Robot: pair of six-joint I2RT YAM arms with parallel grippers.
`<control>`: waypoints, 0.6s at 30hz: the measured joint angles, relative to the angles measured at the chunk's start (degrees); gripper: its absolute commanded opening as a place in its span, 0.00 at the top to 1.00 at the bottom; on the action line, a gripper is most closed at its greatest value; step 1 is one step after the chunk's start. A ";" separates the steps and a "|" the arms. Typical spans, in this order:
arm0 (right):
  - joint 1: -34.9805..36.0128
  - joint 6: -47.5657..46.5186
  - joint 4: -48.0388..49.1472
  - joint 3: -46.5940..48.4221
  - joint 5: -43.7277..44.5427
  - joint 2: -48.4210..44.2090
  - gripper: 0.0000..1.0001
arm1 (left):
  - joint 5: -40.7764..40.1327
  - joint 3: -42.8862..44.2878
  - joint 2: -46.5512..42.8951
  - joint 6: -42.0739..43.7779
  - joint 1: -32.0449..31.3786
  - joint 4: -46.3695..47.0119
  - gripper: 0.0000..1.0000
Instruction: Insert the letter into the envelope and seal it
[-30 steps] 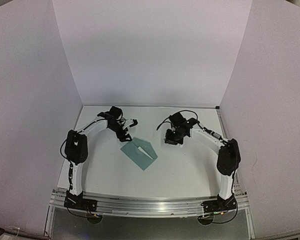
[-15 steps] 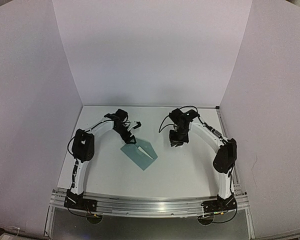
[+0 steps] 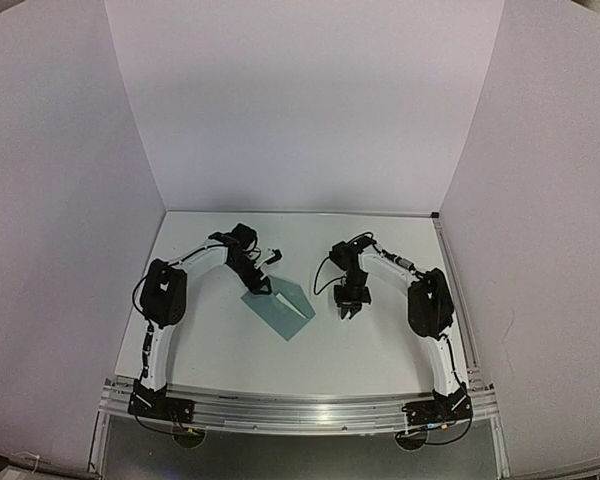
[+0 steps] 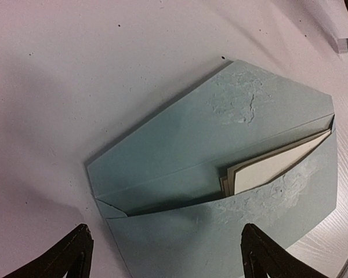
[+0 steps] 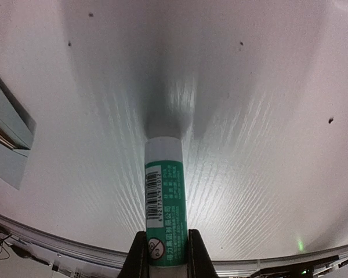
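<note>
Moved: over the last second the right arm has folded in toward the near side, and the right end effector (image 3: pixel 345 305) now hangs lower and nearer the envelope (image 3: pixel 280 310). The left arm has hardly shifted.
Right end effector: clenched on a green-and-white glue stick (image 5: pixel 165 197) with a barcode label. The stick's white end points away from the fingers toward the table (image 3: pixel 380 345). Whether the tip touches the surface cannot be told.
Left end effector: released (image 4: pixel 165 231), with its black fingers (image 4: pixel 69 258) spread wide. In the top view it sits at the envelope's far left corner.
Envelope: teal, lying flat on the table left of centre, between the two end effectors and turned at an angle to the table's edges. Its triangular flap (image 4: pixel 238 110) is open and lies flat on the table. Pale, rough patches mark the flap and the front of the pocket.
Letter: tucked inside the envelope's pocket. Only a cream corner with a darker edge (image 4: pixel 278 165) shows at one end of the opening.
Right wrist view: a corner of the envelope (image 5: pixel 6 136) shows at the left edge, well apart from the glue stick.
</note>
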 measured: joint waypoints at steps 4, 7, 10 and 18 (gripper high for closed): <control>0.01 -0.27 -1.00 -1.71 -0.92 -0.48 1.00 | -0.76 -2.19 -1.65 -0.04 0.10 0.03 0.12; 0.01 -0.26 -1.07 -1.71 -0.97 -0.48 1.00 | -0.83 -2.60 -2.32 -0.06 0.10 0.11 0.12; 0.00 -0.26 -1.07 -1.68 -1.13 -0.48 1.00 | -0.98 -2.60 -2.67 -0.04 0.10 0.42 0.12; -0.01 -0.11 -1.05 -1.19 -1.28 -0.43 1.00 | -3.40 -4.51 -2.73 -0.44 0.12 2.51 0.13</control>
